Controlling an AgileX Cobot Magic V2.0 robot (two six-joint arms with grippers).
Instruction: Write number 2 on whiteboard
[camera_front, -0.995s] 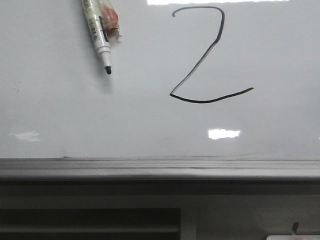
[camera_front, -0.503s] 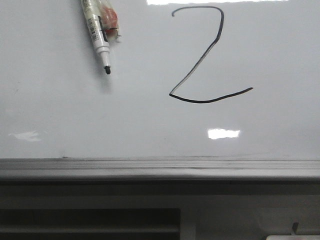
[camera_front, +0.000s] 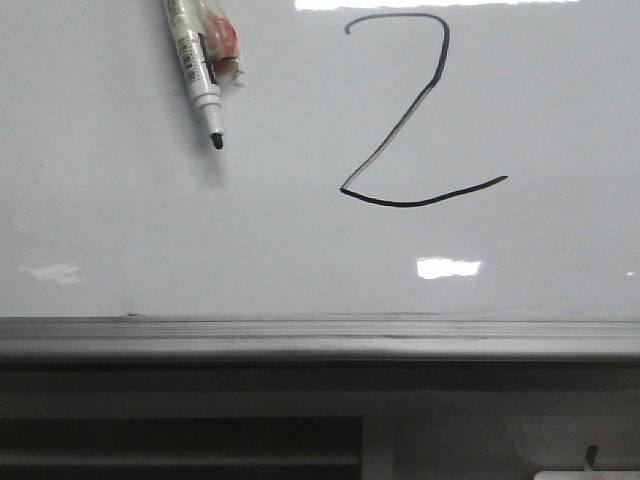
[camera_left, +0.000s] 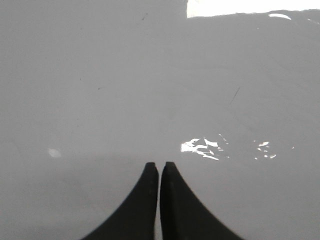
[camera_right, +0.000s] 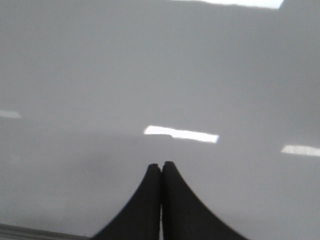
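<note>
The number 2 (camera_front: 410, 204) is drawn in thin black line on the whiteboard (camera_front: 120, 230), right of centre in the front view. An uncapped white marker (camera_front: 198, 75) lies on the board at the upper left, black tip pointing down, with a red-and-clear piece beside its barrel. Neither gripper shows in the front view. In the left wrist view my left gripper (camera_left: 160, 164) is shut with nothing between its black fingers, over bare glossy board (camera_left: 100, 90). My right gripper (camera_right: 161, 163) is also shut and empty over plain board (camera_right: 100, 75).
A grey ledge (camera_front: 320, 338) runs along the board's lower edge. Below it is a dark slatted panel (camera_front: 180, 445). Bright light reflections sit on the board (camera_front: 447, 267). A grey strip shows at one corner of the right wrist view (camera_right: 30, 232).
</note>
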